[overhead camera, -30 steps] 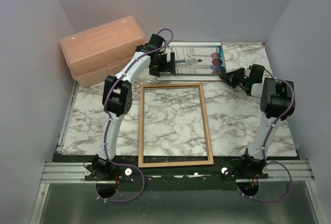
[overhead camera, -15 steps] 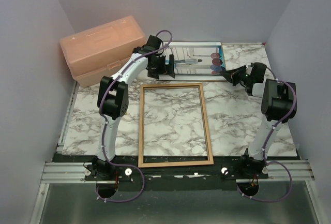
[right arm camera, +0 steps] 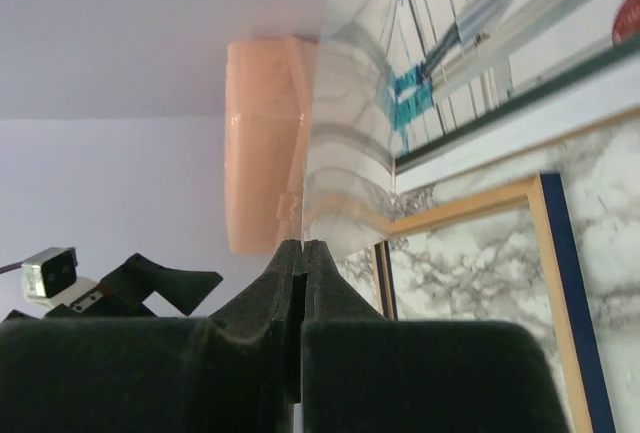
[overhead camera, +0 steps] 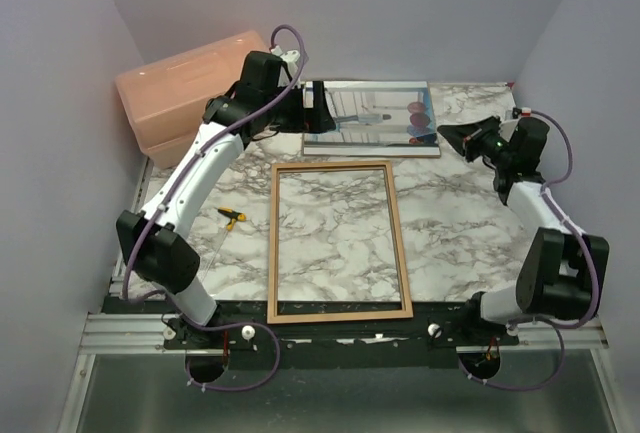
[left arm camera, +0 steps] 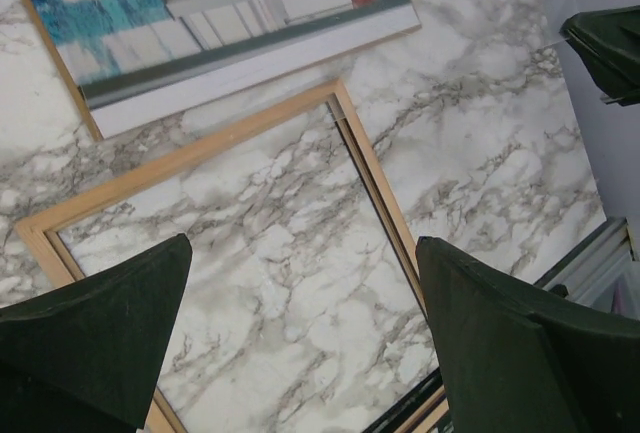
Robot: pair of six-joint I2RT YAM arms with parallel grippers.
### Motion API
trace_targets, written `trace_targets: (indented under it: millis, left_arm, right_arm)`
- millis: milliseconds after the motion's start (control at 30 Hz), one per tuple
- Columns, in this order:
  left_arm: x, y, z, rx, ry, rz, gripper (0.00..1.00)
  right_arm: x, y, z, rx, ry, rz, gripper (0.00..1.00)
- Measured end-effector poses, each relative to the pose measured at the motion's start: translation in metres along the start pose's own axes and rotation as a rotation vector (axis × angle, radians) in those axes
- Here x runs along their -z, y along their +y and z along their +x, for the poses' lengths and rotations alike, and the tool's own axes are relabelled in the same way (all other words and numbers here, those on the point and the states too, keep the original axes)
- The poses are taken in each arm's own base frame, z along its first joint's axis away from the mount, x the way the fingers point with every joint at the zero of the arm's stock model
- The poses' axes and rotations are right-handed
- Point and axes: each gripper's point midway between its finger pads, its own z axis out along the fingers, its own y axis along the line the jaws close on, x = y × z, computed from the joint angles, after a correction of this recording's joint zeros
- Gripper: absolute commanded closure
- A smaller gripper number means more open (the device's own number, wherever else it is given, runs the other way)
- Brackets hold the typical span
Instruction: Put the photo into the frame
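Observation:
The photo (overhead camera: 385,113) lies flat at the back of the table; it also shows in the left wrist view (left arm camera: 200,23) and the right wrist view (right arm camera: 500,13). A clear sheet (right arm camera: 345,153) stands tilted up over it, glossy with reflections. My right gripper (overhead camera: 445,134) is shut on that sheet's right edge (right arm camera: 302,245). The frame (overhead camera: 338,243), light wood face up, lies empty in the middle of the table (left arm camera: 370,163). My left gripper (overhead camera: 312,113) hovers open at the photo's left end, nothing between its fingers (left arm camera: 305,353).
A peach plastic box (overhead camera: 190,93) stands at the back left, beside the left arm. A small yellow and black object (overhead camera: 232,216) lies on the marble left of the frame. The walls close in on both sides.
The right gripper has closed on the clear sheet's edge and raised it. The left arm has drawn back to the left and lifted, uncovering the small yellow object.

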Motion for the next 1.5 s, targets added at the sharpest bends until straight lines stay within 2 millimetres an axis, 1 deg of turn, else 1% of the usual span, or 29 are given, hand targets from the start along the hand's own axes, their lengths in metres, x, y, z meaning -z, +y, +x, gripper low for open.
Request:
trace_targets:
  millis: [67, 167, 267, 367, 433, 533, 633, 667, 733, 800, 900, 1000, 1200, 1333, 1500]
  left_arm:
    - [0.014, -0.007, 0.009, 0.001, -0.008, 0.006, 0.01]
    - [0.026, -0.008, 0.037, 0.023, 0.024, -0.008, 0.01]
    - [0.032, -0.003, 0.073, 0.067, 0.070, -0.033, 0.01]
    - [0.037, 0.003, 0.103, 0.112, 0.103, -0.054, 0.01]
    - [0.040, 0.006, 0.121, 0.147, 0.116, -0.064, 0.01]
    - [0.043, 0.009, 0.142, 0.196, 0.127, -0.070, 0.01]
    - [0.044, 0.010, 0.158, 0.243, 0.142, -0.077, 0.01]
    - [0.043, 0.010, 0.161, 0.249, 0.145, -0.077, 0.01]
    - [0.039, 0.009, 0.168, 0.270, 0.154, -0.077, 0.01]
    - [0.037, 0.009, 0.177, 0.290, 0.173, -0.082, 0.01]
    - [0.033, 0.011, 0.188, 0.322, 0.199, -0.095, 0.01]
    - [0.028, 0.015, 0.196, 0.346, 0.216, -0.108, 0.01]
    - [0.014, 0.027, 0.219, 0.403, 0.247, -0.134, 0.01]
    - [0.002, 0.035, 0.237, 0.449, 0.269, -0.144, 0.04]
    - [-0.015, 0.039, 0.249, 0.512, 0.264, -0.125, 0.10]
  right_arm:
    - [0.017, -0.001, 0.015, -0.003, 0.004, 0.023, 0.99]
    - [0.049, -0.005, 0.044, -0.003, 0.011, 0.062, 0.99]
    - [0.082, -0.009, 0.074, 0.006, 0.017, 0.094, 0.97]
    - [0.104, -0.013, 0.096, 0.017, 0.027, 0.115, 0.71]
    - [0.116, -0.019, 0.110, 0.019, 0.043, 0.142, 0.55]
    - [0.124, -0.033, 0.123, 0.023, 0.081, 0.193, 0.39]
    - [0.128, -0.049, 0.132, 0.010, 0.117, 0.251, 0.28]
    - [0.130, -0.054, 0.135, 0.006, 0.128, 0.272, 0.25]
    - [0.133, -0.063, 0.138, 0.012, 0.144, 0.305, 0.22]
    - [0.135, -0.072, 0.141, 0.018, 0.158, 0.345, 0.21]
    - [0.138, -0.080, 0.139, 0.036, 0.167, 0.397, 0.18]
    - [0.139, -0.084, 0.135, 0.068, 0.161, 0.429, 0.15]
    - [0.142, -0.082, 0.121, 0.151, 0.122, 0.472, 0.14]
    - [0.135, -0.085, 0.111, 0.172, 0.115, 0.489, 0.14]
    - [0.113, -0.107, 0.100, 0.135, 0.162, 0.541, 0.14]
